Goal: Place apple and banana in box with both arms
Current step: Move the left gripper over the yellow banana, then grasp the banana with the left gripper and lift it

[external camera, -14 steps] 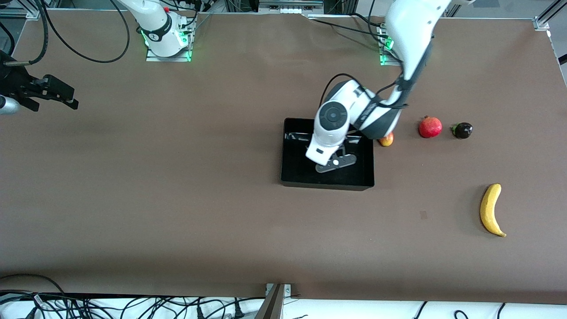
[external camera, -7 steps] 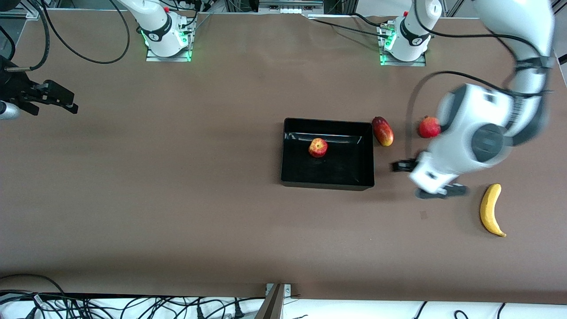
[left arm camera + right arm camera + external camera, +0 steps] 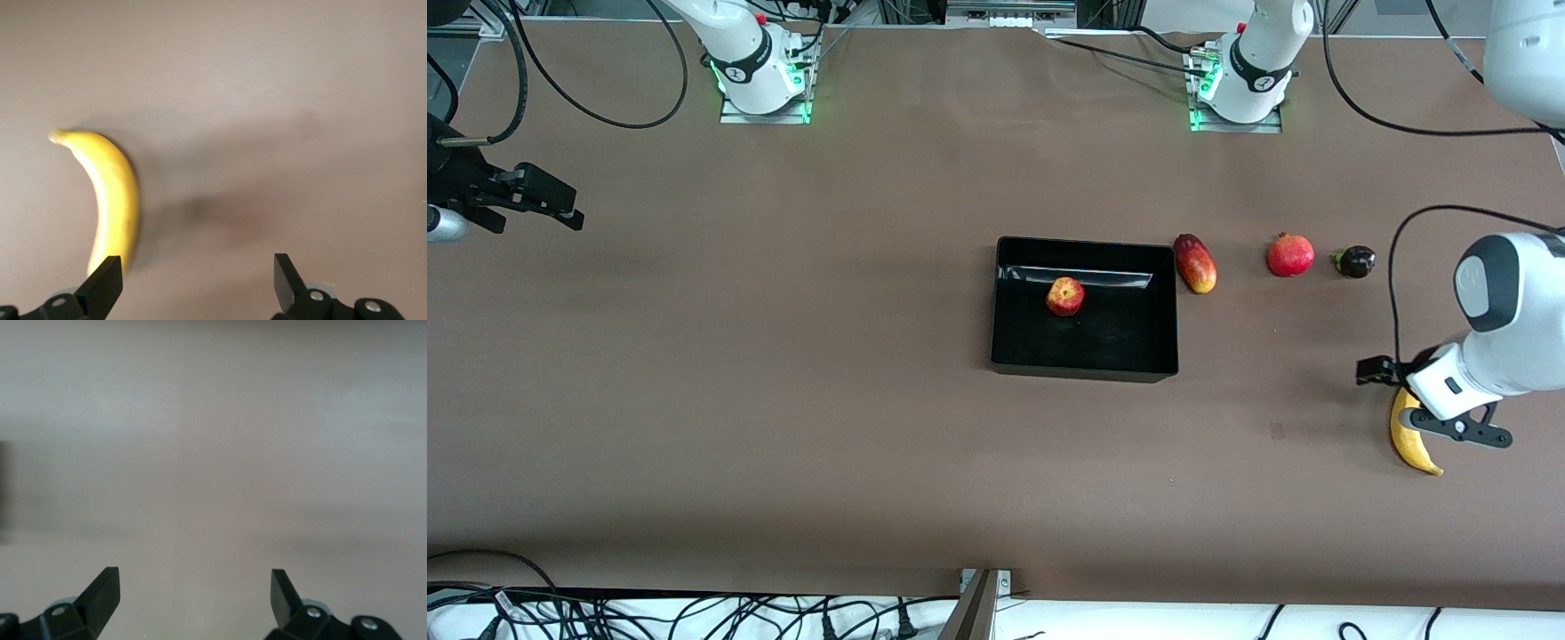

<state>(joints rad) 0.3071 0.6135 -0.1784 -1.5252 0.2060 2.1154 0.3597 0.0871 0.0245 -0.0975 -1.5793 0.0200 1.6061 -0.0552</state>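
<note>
The apple [image 3: 1065,296] lies inside the black box [image 3: 1085,367] near the table's middle. The banana [image 3: 1412,447] lies on the table toward the left arm's end, nearer the front camera than the box. My left gripper [image 3: 1442,418] hangs open and empty just over the banana and hides part of it. In the left wrist view the banana [image 3: 110,193] lies beside one fingertip, not between the fingers of the gripper [image 3: 197,280]. My right gripper [image 3: 567,210] waits open over bare table at the right arm's end, as the right wrist view shows [image 3: 193,597].
A red-yellow mango [image 3: 1196,263] lies right beside the box wall. A red pomegranate [image 3: 1290,255] and a small dark fruit [image 3: 1355,261] lie in a row past it toward the left arm's end. Cables run along the table's front edge.
My left gripper let go of the apple in the box, then swung toward the left arm's end and rose a little over the banana. The right arm has barely moved.
</note>
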